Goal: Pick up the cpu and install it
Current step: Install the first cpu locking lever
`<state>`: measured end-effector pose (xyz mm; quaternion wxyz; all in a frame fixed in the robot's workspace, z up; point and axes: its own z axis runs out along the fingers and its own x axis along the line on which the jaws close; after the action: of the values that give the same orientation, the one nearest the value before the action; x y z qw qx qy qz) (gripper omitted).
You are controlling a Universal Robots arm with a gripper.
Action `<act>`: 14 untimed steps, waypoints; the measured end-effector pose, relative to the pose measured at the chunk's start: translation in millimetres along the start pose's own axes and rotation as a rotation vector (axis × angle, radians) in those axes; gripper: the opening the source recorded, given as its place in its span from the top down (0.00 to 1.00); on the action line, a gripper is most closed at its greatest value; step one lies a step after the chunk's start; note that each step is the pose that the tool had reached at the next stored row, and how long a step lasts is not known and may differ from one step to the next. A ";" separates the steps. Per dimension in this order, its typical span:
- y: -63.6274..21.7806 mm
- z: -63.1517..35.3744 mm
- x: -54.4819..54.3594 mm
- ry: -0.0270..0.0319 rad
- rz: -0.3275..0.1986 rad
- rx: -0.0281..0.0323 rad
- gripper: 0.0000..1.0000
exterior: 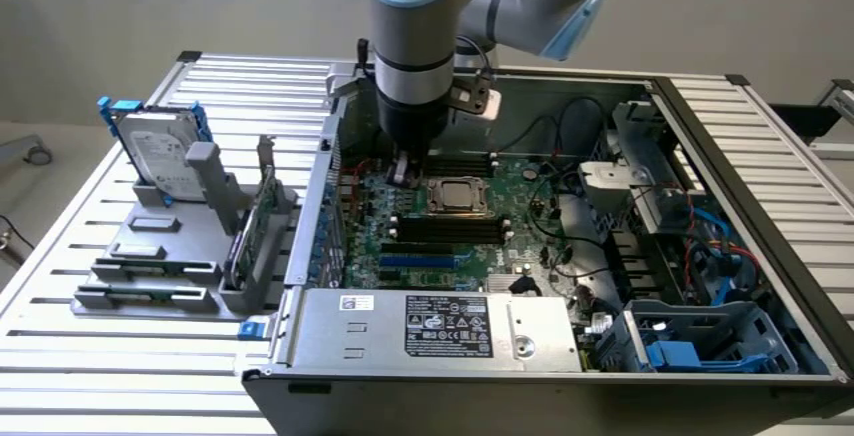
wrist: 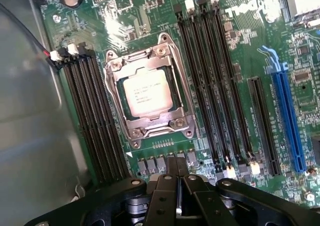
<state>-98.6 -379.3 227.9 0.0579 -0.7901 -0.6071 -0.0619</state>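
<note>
Slatted metal table (exterior: 80, 346) carries the open computer case (exterior: 400, 356); cpu (wrist: 148, 92) sits in the socket (wrist: 150, 96) mid-motherboard (wrist: 250, 50), the gripper (wrist: 178, 186) closed and empty beside it.

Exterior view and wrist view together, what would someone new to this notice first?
The arm reaches down into the open computer case, its gripper shut and empty just above the green motherboard. In the board's middle the cpu already lies inside the metal socket frame, with black memory slots on both sides. Outside the case, at the exterior view's left, a hard drive stands upright in blue brackets.
</note>
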 end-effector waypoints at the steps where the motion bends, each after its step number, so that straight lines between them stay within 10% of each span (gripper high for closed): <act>1: 0.0 0.1 0.2 0.0000 -0.010 -0.0086 0.89; 6: -0.2 0.3 1.0 -0.0082 -0.057 -0.0402 0.89; 14: -1.2 1.0 4.6 -0.0259 -0.105 -0.0564 0.89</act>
<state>-98.6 -374.4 227.8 0.0244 -0.7593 -0.6463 -0.0717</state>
